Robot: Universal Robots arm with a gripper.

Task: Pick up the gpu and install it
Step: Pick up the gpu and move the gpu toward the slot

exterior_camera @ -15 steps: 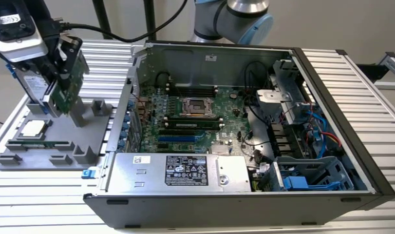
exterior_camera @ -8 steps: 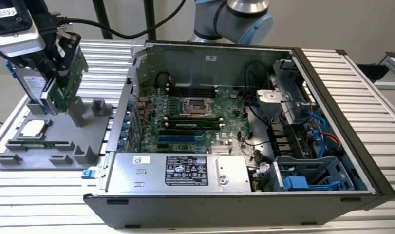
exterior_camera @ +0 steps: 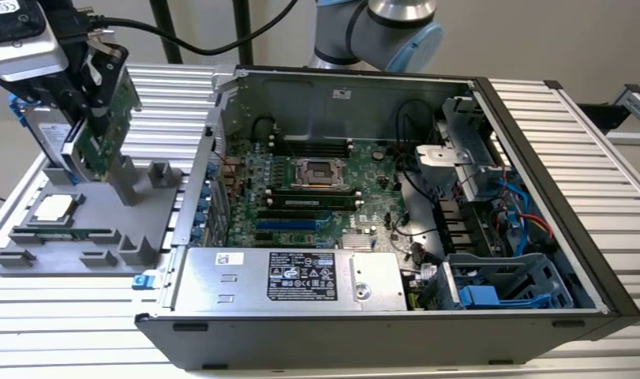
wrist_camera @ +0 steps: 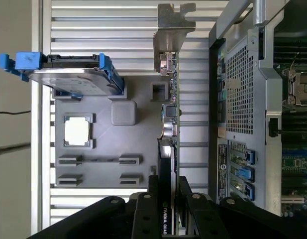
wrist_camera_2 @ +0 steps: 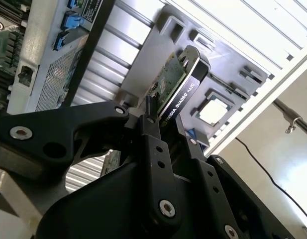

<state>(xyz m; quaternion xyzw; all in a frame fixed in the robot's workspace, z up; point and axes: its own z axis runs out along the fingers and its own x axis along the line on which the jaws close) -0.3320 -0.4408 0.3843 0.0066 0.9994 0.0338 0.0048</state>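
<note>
At exterior view's left, standing on edge over grey holder tray (exterior_camera: pixel 99 217): hard drive with blue rails (exterior_camera: pixel 44 133). Just beside it, gpu (exterior_camera: pixel 101 140), upright, upper edge clamped between closed fingers (wrist_camera_2: pixel 153 144) of gripper (exterior_camera: pixel 96 99). Lower edge of gpu well above holder, not touching. Flat in tray, processor chip (exterior_camera: pixel 54 207). To right, open computer case (exterior_camera: pixel 572 237), motherboard (exterior_camera: pixel 298 197) exposed.

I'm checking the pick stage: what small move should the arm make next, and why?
Probably a short straight lift. The pincer is shut on the gpu, whose lower edge hangs clear above the posts of the grey holder, with the hard drive close beside it; rising first should keep it clear of both.
</note>
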